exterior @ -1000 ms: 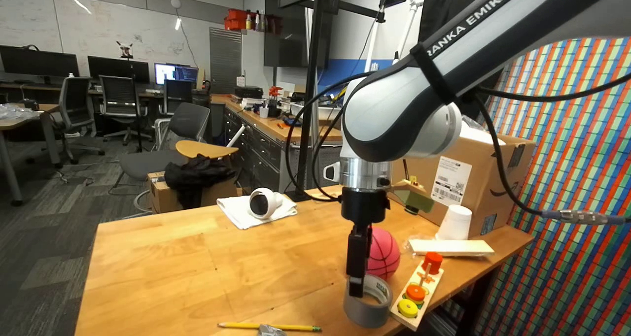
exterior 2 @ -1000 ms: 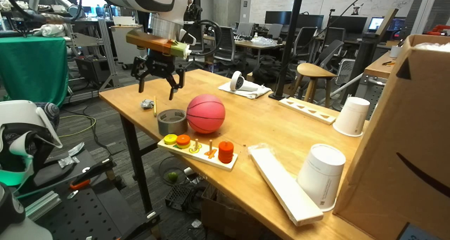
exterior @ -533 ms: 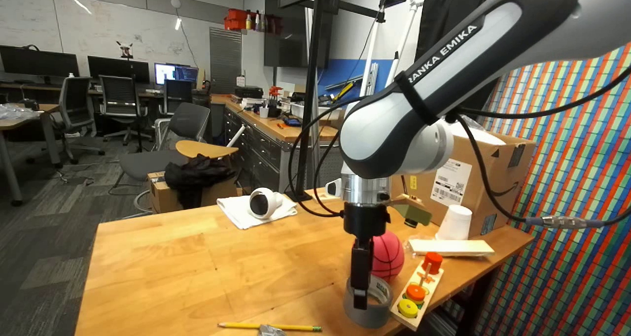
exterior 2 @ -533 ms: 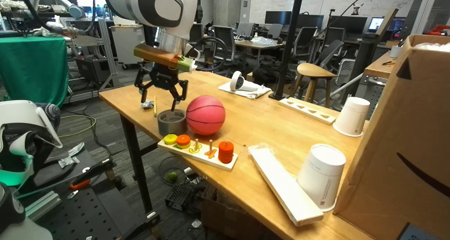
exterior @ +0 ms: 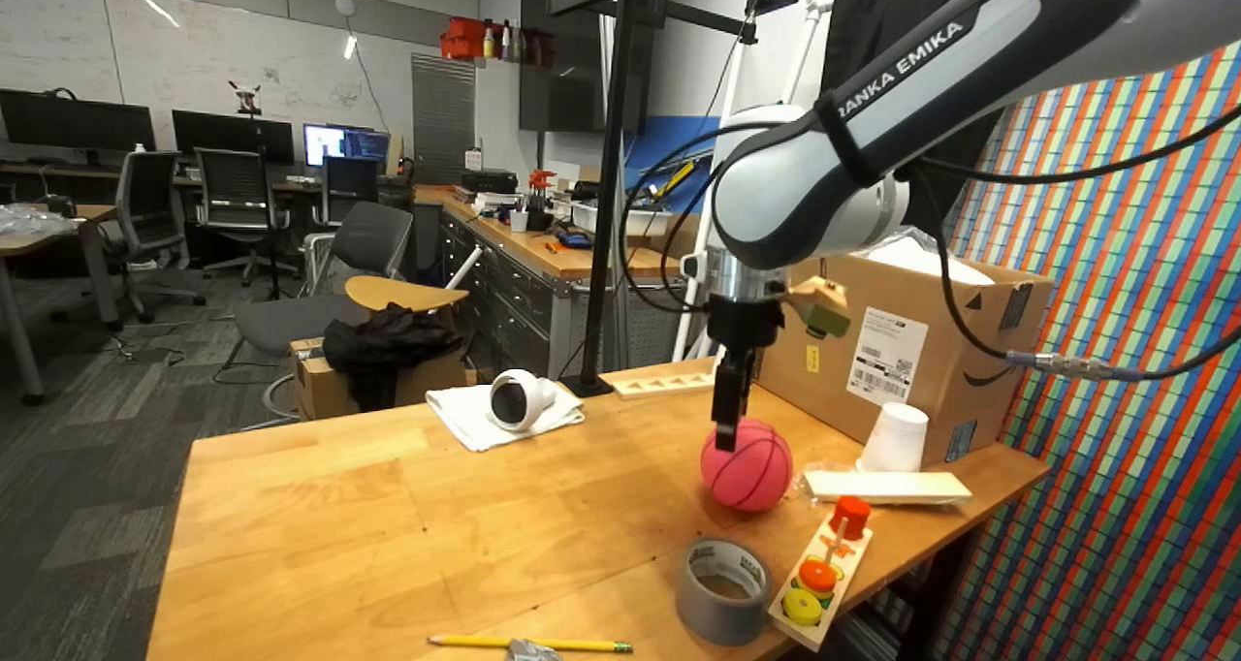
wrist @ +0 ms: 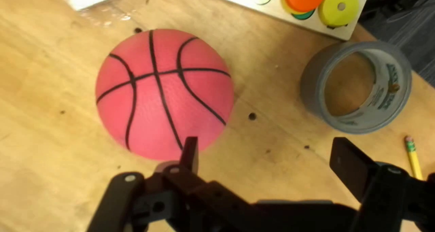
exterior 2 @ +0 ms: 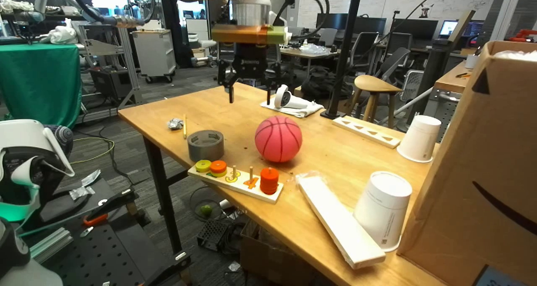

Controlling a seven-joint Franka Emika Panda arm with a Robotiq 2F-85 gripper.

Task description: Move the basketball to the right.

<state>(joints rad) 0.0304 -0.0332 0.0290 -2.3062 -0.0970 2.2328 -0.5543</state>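
The basketball [exterior 2: 278,139] is a pink-red ball with dark seams, resting on the wooden table. It also shows in an exterior view [exterior: 751,482] and in the wrist view [wrist: 163,96]. My gripper [exterior 2: 250,102] is open and empty, pointing down, above table height. In the wrist view my gripper [wrist: 265,143] has its left finger overlapping the ball's lower edge and bare table between the fingers. In an exterior view my gripper [exterior: 725,444] overlaps the ball's upper part. No grip on the ball shows, and I cannot tell whether a finger touches it.
A grey tape roll [exterior 2: 205,149] stands apart from the ball. A wooden peg board [exterior 2: 235,184] with colored discs lies by the table edge. A wrapped white bar [exterior 2: 340,219], white cups [exterior 2: 384,210] and a cardboard box [exterior 2: 470,172] stand nearby. A pencil [exterior: 543,644] lies on the table.
The ball has rolled away from the tape roll, toward the cups and box, and its seams have turned. My gripper dipped, then rose and moved the same way; it stays open.
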